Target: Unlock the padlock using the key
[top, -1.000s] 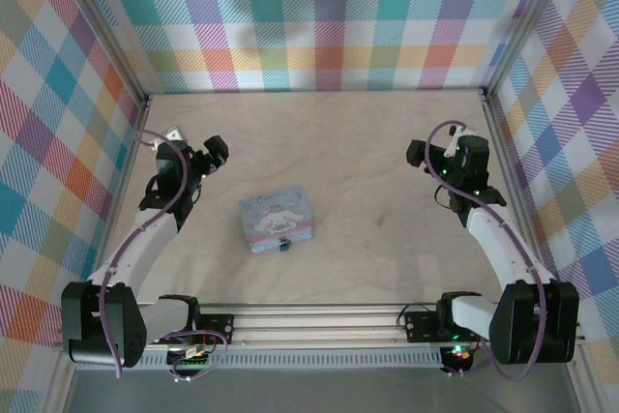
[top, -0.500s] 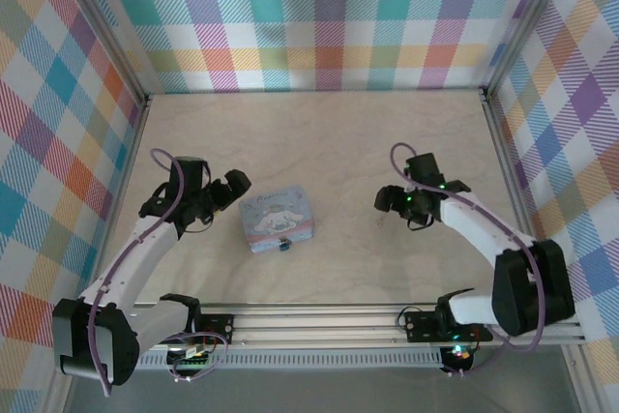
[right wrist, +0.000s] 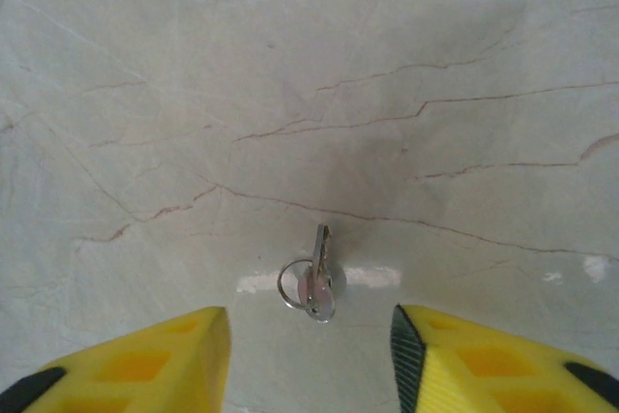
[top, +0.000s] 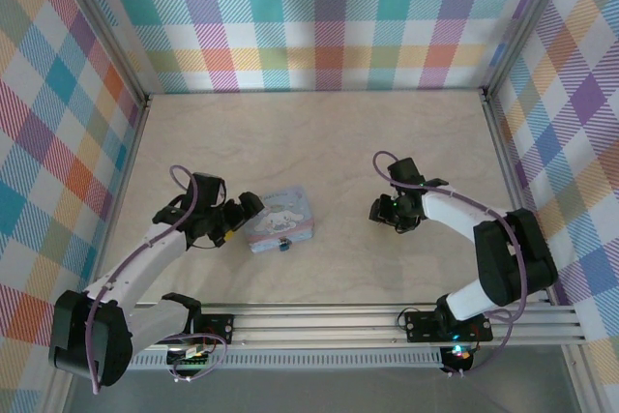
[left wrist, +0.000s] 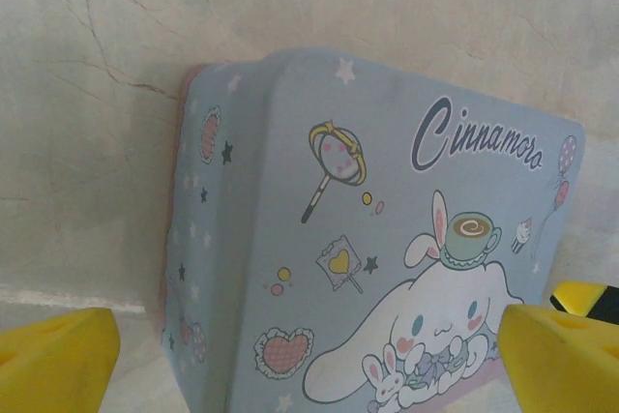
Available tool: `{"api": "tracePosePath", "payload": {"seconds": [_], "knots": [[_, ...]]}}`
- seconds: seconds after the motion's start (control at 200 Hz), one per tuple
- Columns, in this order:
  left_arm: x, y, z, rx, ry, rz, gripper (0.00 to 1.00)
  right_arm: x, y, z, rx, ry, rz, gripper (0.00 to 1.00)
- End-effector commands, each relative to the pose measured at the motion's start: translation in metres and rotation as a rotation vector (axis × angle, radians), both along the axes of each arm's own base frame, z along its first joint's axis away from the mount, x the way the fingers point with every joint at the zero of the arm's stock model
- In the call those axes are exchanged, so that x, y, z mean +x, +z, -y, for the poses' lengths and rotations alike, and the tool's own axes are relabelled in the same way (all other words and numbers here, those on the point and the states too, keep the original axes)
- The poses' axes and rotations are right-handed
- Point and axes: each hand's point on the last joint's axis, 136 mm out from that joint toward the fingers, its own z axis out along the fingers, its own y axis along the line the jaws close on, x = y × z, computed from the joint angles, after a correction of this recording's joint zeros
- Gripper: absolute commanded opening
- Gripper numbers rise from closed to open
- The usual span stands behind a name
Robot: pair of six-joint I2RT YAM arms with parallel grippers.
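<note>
Two arms bend inward over the pale, veined tabletop in the overhead view. Left of centre sits a pale blue cartoon-printed tin. The padlock is a tiny blue thing at the middle of the tin's lower edge and touches it. Its metal loop is too small to make out.

The left claw is at the tin's left end with its jaws spread wide. In the left wrist view its yellow fingers sit in the two bottom corners of the frame, and the tin's printed lid and side wall fill the space between and above them. The left finger stands clear of the tin. Whether the right one touches it I cannot tell. The claw has hold of nothing.

The right claw is right of centre in the overhead view, low over the tabletop. In the right wrist view a small silver key on a thin ring lies on the tabletop at lower middle. It is just above the gap between the two yellow fingertips. The jaws stand partly apart, neither touches the key, and the claw grips nothing.

Bare tabletop separates the key from the padlock, and the two are well apart.
</note>
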Motion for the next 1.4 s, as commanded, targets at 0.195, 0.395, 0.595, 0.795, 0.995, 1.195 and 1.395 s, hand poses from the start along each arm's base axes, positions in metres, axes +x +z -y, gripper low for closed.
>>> {"api": "tracePosePath", "payload": {"seconds": [0.195, 0.395, 0.595, 0.795, 0.995, 1.195, 1.395], "knots": [[-0.003, -0.010, 0.009, -0.027, -0.010, -0.028, 1.00, 0.004, -0.009, -0.002, -0.007, -0.019, 0.001, 0.32], [-0.003, -0.010, 0.010, -0.025, -0.011, -0.027, 1.00, 0.003, -0.015, -0.003, -0.012, -0.016, -0.019, 0.26], [-0.003, -0.010, 0.010, -0.022, -0.014, -0.028, 1.00, -0.003, -0.019, -0.004, -0.017, -0.012, -0.047, 0.24], [-0.002, -0.010, 0.012, -0.027, -0.016, -0.029, 1.00, -0.008, -0.026, -0.002, -0.024, -0.018, -0.064, 0.15], [-0.001, -0.010, 0.015, -0.037, -0.021, -0.029, 1.00, -0.005, -0.019, -0.001, -0.035, -0.013, -0.032, 0.05], [0.001, -0.008, 0.026, -0.078, -0.027, -0.028, 1.00, 0.006, 0.010, -0.003, -0.024, 0.058, 0.107, 0.01], [0.007, -0.003, 0.043, -0.134, -0.041, -0.014, 1.00, 0.015, 0.054, -0.023, 0.050, 0.248, 0.304, 0.00]]}}
